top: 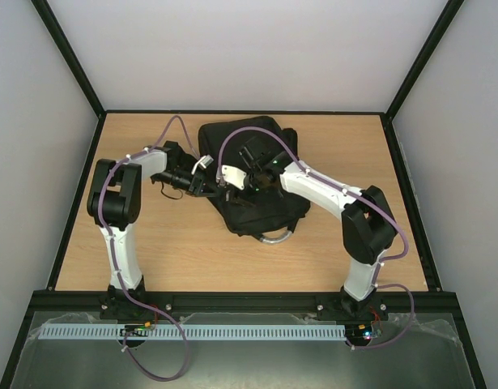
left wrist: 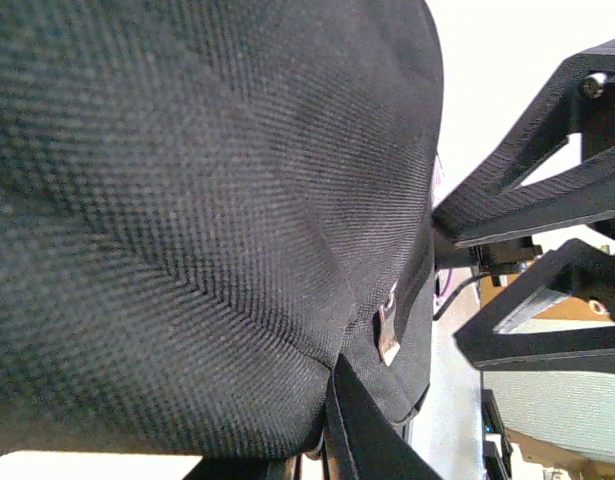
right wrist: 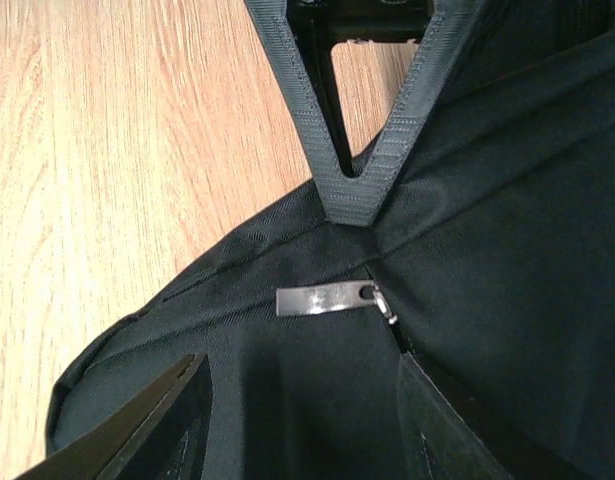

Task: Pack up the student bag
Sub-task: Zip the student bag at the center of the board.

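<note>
The student bag [top: 257,190] is a large black fabric backpack lying in the middle of the wooden table [top: 151,243]. My left gripper [top: 205,185] is at the bag's left edge. In the left wrist view the bag's cloth [left wrist: 207,200] fills the frame, and the gripper [left wrist: 327,440] is shut on a fold of it. My right gripper [top: 226,185] hovers over the bag's upper left part. In the right wrist view this gripper [right wrist: 299,400] stands open above the fabric, with a metal zip pull [right wrist: 322,299] lying just ahead of its fingers.
A finger of my left gripper stands just beyond the zip pull. A grey handle [top: 274,237] sticks out at the bag's near end. Black struts of the other gripper [left wrist: 547,190] stand close on the right in the left wrist view. Dark rails edge the table.
</note>
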You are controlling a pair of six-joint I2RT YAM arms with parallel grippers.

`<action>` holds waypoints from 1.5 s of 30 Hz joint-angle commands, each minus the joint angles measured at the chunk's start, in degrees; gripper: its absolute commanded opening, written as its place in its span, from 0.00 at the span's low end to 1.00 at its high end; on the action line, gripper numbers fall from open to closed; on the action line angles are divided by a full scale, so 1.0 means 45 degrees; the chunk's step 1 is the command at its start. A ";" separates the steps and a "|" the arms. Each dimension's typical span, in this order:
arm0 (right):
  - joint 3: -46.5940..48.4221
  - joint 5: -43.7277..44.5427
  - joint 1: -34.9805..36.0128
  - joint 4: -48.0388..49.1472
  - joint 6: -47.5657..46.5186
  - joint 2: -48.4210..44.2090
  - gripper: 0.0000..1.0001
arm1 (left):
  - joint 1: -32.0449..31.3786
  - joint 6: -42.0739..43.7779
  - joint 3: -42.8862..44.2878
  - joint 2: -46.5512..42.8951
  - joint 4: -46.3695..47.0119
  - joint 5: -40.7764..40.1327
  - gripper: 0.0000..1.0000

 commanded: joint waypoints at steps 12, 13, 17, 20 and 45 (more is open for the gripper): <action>-0.0214 0.0786 0.0476 0.1132 -0.1897 0.0101 0.57 | -0.0162 0.0949 0.0829 -0.1095 -0.0700 0.1584 0.03; -0.0274 0.0876 0.0494 0.1155 -0.1996 0.0154 0.58 | -0.0165 0.0952 0.0840 -0.1125 -0.0691 0.1586 0.03; -0.0578 0.1544 0.0500 0.1545 -0.2183 0.0342 0.56 | -0.0185 0.0968 0.0842 -0.1177 -0.0700 0.1593 0.03; -0.0832 0.1806 0.0504 0.1747 -0.2487 0.0453 0.55 | -0.0185 0.0954 0.0862 -0.1153 -0.0700 0.1590 0.03; -0.0928 0.3190 0.0514 0.3100 -0.1378 -0.0722 0.34 | -0.0341 0.0271 0.0987 -0.0786 -0.0252 0.1165 0.04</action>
